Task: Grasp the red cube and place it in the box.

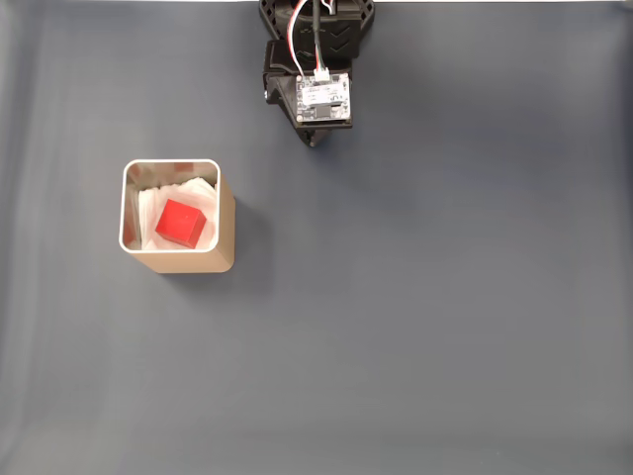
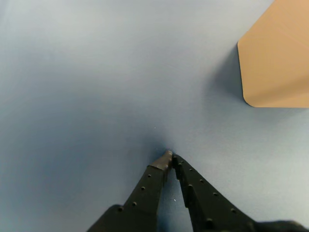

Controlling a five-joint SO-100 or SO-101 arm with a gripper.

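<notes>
A: Red cube (image 1: 180, 223) inside box (image 1: 226, 233), on crumpled paper, well apart from tool (image 2: 171, 158).

B: Tool pinched closed, empty, above bare desk (image 1: 445, 327). Best kept clear of box; placing looks done.

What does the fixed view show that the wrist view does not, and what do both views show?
Fixed view alone: the red cube lying on white paper inside the box, and the arm's circuit board at the top edge. Wrist view alone: the hand with its fingertips together over bare table. Both share the tan box and the grey-blue table.
</notes>
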